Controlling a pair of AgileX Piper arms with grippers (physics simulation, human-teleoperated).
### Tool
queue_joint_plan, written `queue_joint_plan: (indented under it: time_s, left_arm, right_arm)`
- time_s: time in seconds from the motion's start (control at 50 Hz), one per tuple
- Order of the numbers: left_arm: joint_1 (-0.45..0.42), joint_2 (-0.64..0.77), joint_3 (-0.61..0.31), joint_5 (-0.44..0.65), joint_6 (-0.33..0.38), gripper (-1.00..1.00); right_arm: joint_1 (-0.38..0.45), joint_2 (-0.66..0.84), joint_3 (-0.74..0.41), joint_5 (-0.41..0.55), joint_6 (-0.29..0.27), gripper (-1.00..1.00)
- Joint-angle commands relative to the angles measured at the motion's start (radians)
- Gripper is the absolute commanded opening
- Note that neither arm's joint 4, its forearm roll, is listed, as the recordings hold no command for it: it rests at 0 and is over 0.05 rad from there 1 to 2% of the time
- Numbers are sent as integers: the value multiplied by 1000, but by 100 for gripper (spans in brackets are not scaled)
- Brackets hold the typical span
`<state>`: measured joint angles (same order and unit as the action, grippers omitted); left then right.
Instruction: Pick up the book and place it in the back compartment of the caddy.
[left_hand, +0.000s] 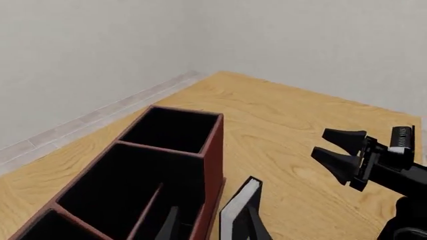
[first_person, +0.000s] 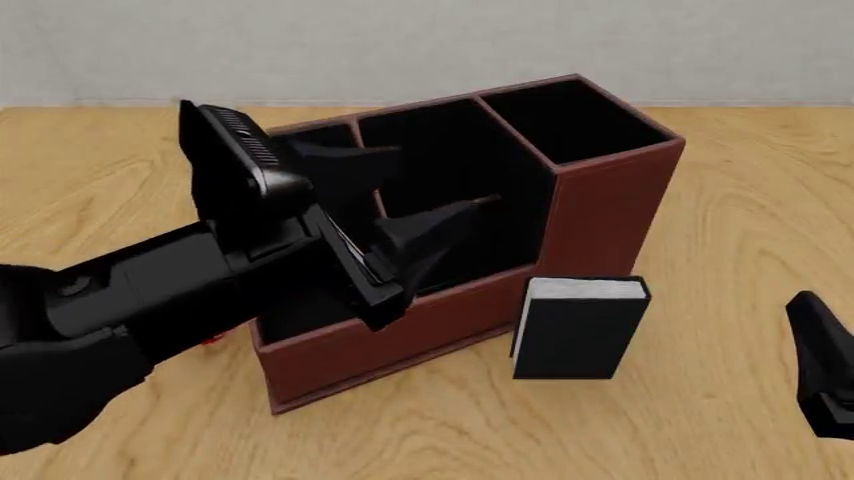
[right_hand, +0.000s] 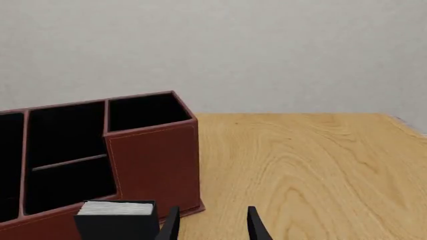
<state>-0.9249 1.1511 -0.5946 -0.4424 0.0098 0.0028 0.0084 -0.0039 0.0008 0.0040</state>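
The black book (first_person: 579, 330) with its white page block stands upright on the table against the caddy's (first_person: 607, 215) front wall, held by nothing. My left gripper (first_person: 407, 195) hovers open above the caddy's middle, over the back compartment (first_person: 454, 160), a deep bay crossed by a low partition. In the left wrist view the book (left_hand: 239, 202) sits just outside the caddy wall (left_hand: 212, 150), near my fingertips. My right gripper (right_hand: 212, 222) is open and empty, low over the table beside the book (right_hand: 117, 220). It also shows in the left wrist view, the right gripper (left_hand: 337, 147) with its jaws apart.
The wooden table (first_person: 721, 420) stretches out to the right of the caddy. A small square tall-walled bay (first_person: 574, 120) forms the caddy's right end. A sliver of something red (first_person: 211, 342) peeks out beneath my left arm. A pale wall stands behind the table.
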Motion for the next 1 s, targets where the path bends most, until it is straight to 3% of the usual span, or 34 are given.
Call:
queue_joint_plan:
  time_s: [0.02,0.34,1.0]
  left_arm:
    - [-28,40,-8,-7,-3,100]
    - [-83,155,-60,-22,1,100]
    - [-66,311,-51,-96,-7,100]
  right_arm:
    - [0,1,1,-4,-2,100]
    - [0,-2,-2,3,-1,100]
    - [0,1,-1,0,0,100]
